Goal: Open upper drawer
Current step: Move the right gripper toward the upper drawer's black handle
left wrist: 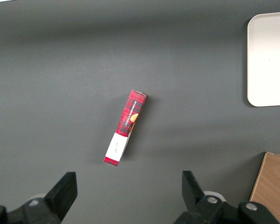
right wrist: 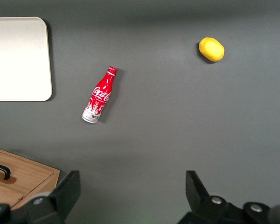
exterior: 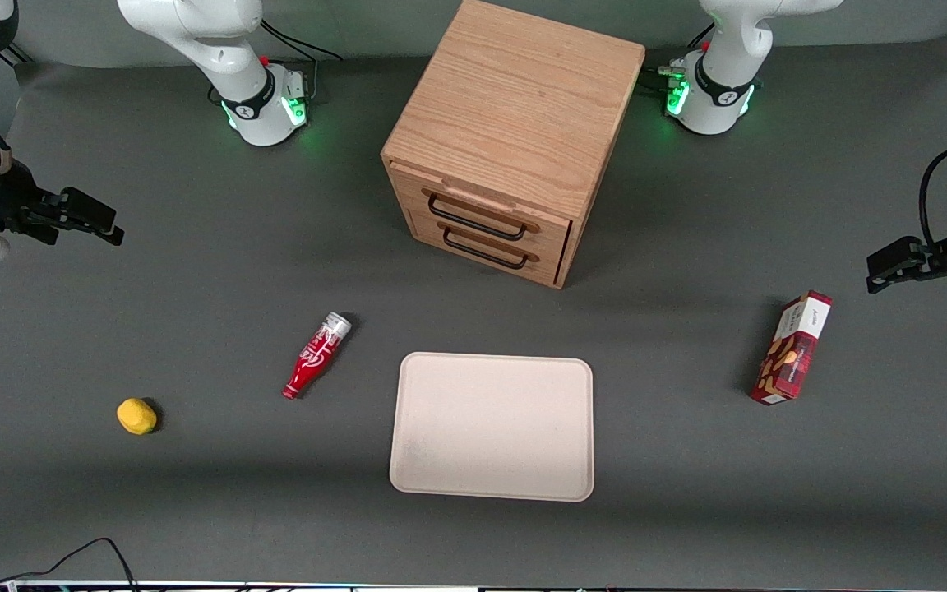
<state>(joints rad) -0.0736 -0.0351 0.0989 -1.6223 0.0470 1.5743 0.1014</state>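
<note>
The light-oak cabinet [exterior: 515, 107] stands in the middle of the table, far from the front camera. Its upper drawer [exterior: 482, 205] has a thin black wire handle [exterior: 473, 222] and a raised wooden strip along its rim; its front sits flush, shut. The lower drawer [exterior: 490, 251] sits under it, also shut. My right gripper [exterior: 108, 224] hovers above the table toward the working arm's end, far sideways from the cabinet, open and empty. In the right wrist view the gripper [right wrist: 133, 189] is spread wide over bare mat, with a corner of the cabinet [right wrist: 23, 179] beside one finger.
A red cola bottle [exterior: 317, 355] lies on the mat between my gripper and a cream tray [exterior: 492, 426], which lies in front of the drawers. A yellow lemon-like object [exterior: 136, 415] lies nearer the camera. A red snack box [exterior: 792, 347] stands toward the parked arm's end.
</note>
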